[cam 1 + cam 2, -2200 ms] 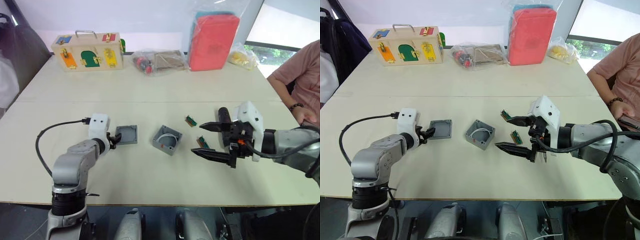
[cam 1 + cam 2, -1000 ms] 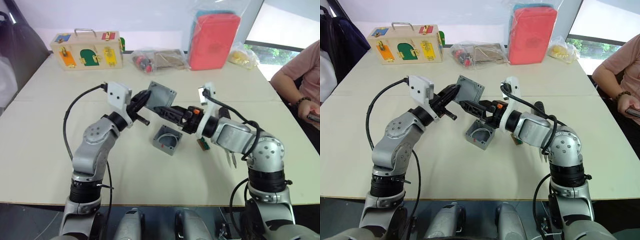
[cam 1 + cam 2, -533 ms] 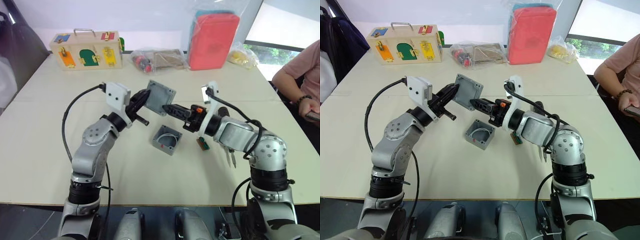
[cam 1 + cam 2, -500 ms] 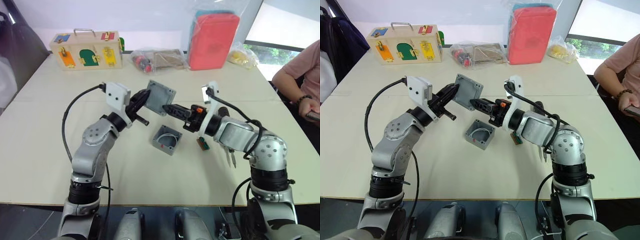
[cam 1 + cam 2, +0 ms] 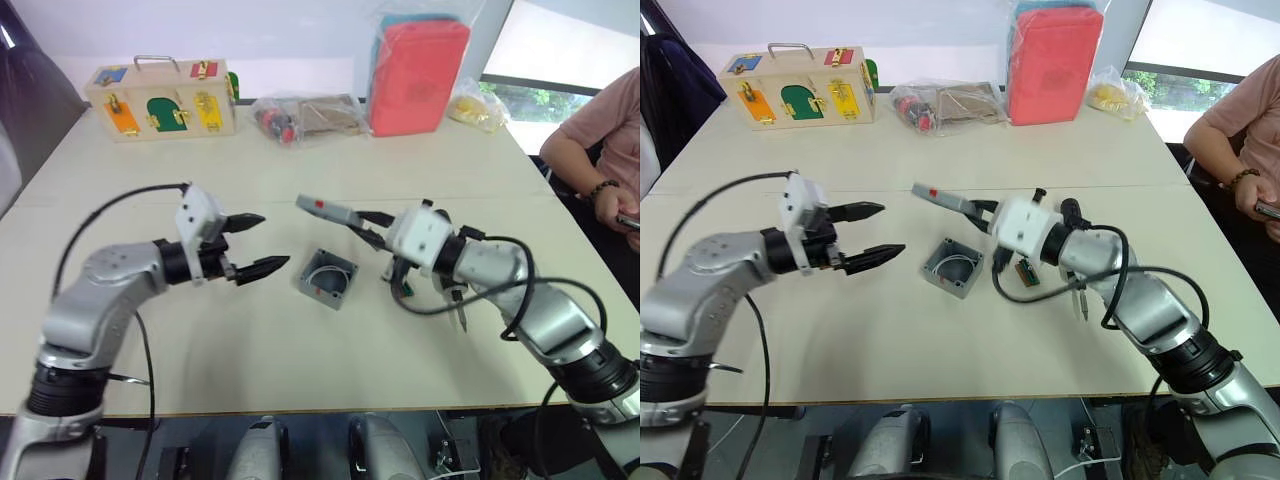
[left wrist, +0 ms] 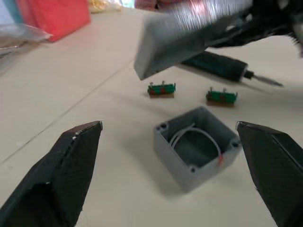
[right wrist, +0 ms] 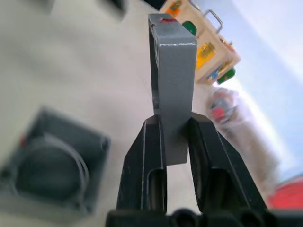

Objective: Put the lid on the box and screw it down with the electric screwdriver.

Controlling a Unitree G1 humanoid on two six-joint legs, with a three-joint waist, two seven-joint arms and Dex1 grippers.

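Lid (image 5: pixel 943 197) held clear of the bench (image 5: pixel 300 350) by the right gripper (image 7: pixel 176 130), whose fingers (image 7: pixel 144 156) pinch one edge from both faces — thin grey slab, seen nearly edge-on in the head views, with a small red mark near its far end. It sits above and just behind the box (image 5: pixel 328 279), not yet over the opening; held by the edge, presumably so the flat face can be lowered onto the rim without the fingers getting in the way. Box rests open on the bench between the two arms: small square grey enclosure, white wire coiled inside, screw bosses at the corners, a red spot on one side wall in the left wrist view. Left gripper (image 5: pixel 250 243) hovers beside the box on the robot's left, fingers spread wide and holding nothing — likely standing off to leave room, or placed to steady the box when the lid comes down. Electric screwdriver (image 6: pixel 218 67) lies on the bench beyond the box, black barrel with bit exposed, untouched; two small green connector pieces (image 6: pixel 162 88) lie between it and the box. Judgement: lid-placing step in hand, screwing not begun. Next move needs the lid tipped level and squared to the box corners so the holes line up.
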